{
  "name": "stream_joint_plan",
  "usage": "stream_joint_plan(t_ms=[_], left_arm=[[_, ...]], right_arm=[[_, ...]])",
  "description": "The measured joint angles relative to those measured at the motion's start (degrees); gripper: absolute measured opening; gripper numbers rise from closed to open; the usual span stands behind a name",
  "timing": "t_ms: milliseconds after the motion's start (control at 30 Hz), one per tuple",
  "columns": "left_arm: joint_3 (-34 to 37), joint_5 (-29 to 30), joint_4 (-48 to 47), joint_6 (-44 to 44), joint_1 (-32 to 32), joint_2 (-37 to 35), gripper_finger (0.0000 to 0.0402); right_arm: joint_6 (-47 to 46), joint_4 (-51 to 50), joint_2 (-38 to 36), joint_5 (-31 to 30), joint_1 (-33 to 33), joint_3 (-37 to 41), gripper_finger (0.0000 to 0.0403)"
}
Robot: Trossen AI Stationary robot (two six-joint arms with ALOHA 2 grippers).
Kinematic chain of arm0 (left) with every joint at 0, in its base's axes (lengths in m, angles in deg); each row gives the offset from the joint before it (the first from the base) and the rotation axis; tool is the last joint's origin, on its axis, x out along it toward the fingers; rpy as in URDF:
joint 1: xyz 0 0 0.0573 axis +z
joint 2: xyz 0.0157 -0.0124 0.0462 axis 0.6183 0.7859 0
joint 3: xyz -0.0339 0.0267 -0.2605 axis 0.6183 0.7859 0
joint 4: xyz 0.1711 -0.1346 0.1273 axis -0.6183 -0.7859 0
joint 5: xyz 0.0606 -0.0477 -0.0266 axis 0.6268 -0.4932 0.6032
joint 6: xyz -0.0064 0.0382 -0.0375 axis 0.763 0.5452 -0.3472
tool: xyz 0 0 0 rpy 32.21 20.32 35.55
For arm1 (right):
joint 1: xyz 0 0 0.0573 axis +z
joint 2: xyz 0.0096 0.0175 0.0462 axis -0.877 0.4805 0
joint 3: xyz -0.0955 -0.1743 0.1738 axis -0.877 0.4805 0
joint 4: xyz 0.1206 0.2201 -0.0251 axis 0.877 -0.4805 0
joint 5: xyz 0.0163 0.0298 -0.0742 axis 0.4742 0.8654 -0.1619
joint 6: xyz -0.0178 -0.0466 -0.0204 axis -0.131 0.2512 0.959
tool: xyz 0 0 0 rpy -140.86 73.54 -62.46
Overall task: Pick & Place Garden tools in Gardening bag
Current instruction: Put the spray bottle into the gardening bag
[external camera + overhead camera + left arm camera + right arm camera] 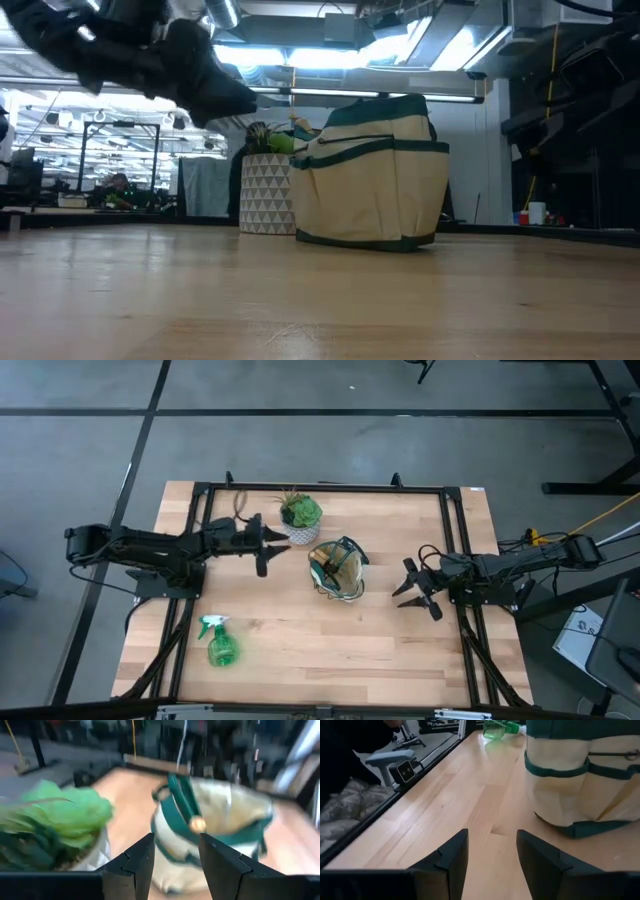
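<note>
The tan gardening bag [337, 569] with dark green trim stands upright near the table's middle; it also shows in the low view [372, 172], and a wooden handle end [197, 824] sticks up from it. The translucent green spray bottle [221, 643] lies on the table at the near left. My left gripper [268, 547] is open and empty, above the table just left of the bag, beside the potted plant. My right gripper [408, 586] is open and empty, right of the bag. The trowel, fork and pruner do not show apart from that handle end.
A potted green plant [300, 518] in a white patterned pot [268, 193] stands just behind and left of the bag, close to my left gripper. A dark frame rail [320, 488] runs along the table's far side. Bare wooden tabletop [340, 650] lies at the near middle.
</note>
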Motion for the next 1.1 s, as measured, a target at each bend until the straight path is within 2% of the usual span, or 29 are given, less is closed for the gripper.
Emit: stream_joint_plan(t_ms=[200,367,467,600,867,1100], left_arm=[[-14.1,7.3,-32.2,4.1,-5.9,0.0,0.0148],[-22.0,7.7,-47.3,0.6,-11.3,0.0,0.0148],[-24.1,7.4,-52.8,-2.5,-15.0,0.0,0.0148],[-24.5,3.8,-57.2,-9.5,-20.0,0.0,0.0148],[-24.5,2.7,-67.8,-32.8,-31.0,0.0,0.0148],[-24.5,0.9,-69.4,-52.2,-40.7,0.0,0.0148]], right_arm=[[-0.1,0.0,0.0,0.0,0.0,0.0,0.0169],[-0.1,0.1,0.0,0.0,0.0,0.0,0.0169],[-0.1,0.1,0.0,-0.1,0.0,0.0,0.0169],[-0.1,0.1,0.0,-0.2,0.0,0.0,0.0169],[-0.1,0.1,0.0,-0.2,0.0,0.0,0.0169],[-0.1,0.1,0.0,-0.2,0.0,0.0,0.0169]])
